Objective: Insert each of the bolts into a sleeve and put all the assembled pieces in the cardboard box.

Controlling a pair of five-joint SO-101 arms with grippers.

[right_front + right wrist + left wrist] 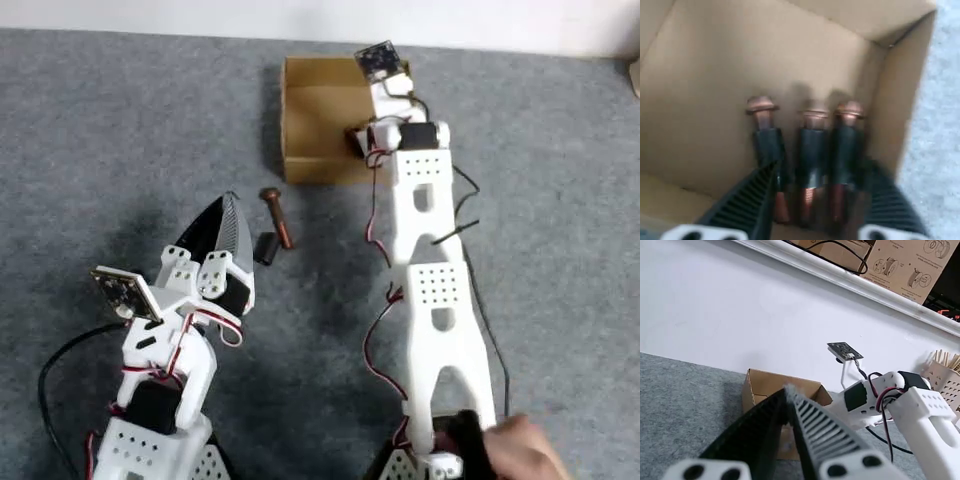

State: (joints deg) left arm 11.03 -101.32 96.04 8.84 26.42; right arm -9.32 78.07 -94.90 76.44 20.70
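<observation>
Three sleeved bolts lie in the cardboard box under the spread right gripper; the left gripper, pressed together, sits near a loose bolt and sleeve.

Three sleeved bolts side by side in cardboard box, loose bolt beside sleeve, before it

assembled bolts blurred, lower ends unclear; cardboard box partly hidden under right arm.
</observation>
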